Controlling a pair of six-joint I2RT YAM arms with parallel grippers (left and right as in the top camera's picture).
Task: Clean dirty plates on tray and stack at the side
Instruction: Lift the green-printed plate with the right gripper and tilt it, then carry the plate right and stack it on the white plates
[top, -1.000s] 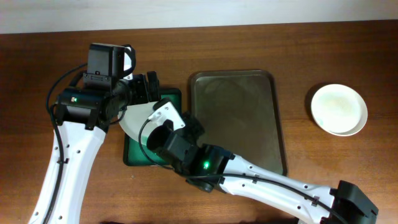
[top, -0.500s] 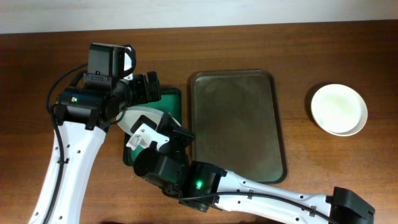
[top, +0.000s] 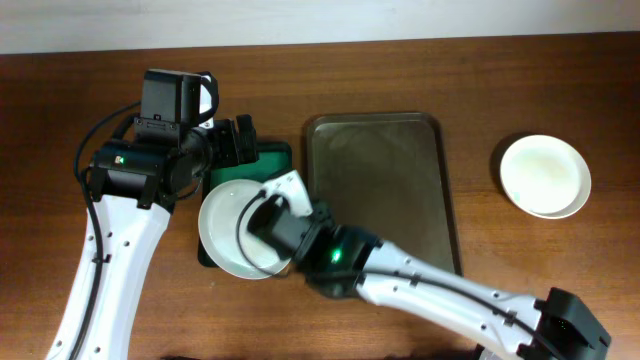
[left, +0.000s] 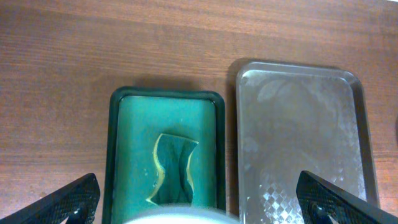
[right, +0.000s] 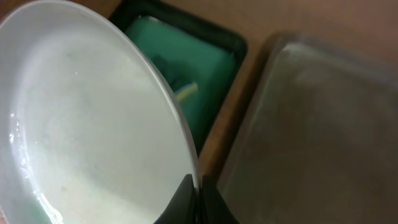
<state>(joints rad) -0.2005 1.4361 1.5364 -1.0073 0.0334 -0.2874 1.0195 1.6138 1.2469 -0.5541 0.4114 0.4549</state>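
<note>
Gripping one white plate (top: 232, 232) by its rim with the right claw (top: 264, 222), clenched tight on the edge nearest the tray (top: 380, 190). Holding it just left of that tray, above the tabletop (top: 60, 100), covering the near half of a small green tray (top: 272, 156). From the right wrist: a broad pale disc with a wet sheen, pinched at its rim between two dark fingers (right: 183, 205), the tray blurred off to its right. Hovering with the left claw (top: 236, 140), released and spread wide, left of the tray's far corner, over the green tray's far end. Looking down from the left wrist onto a green sponge (left: 171, 167), curled, lying inside the green tray just beside the tray's left rim; the white plate's edge just showing at the bottom. Dull and streaked across the tray's floor. Resting on the tabletop well right of the tray: a second plate (top: 545, 176), or a stack; impossible to tell how many.
</note>
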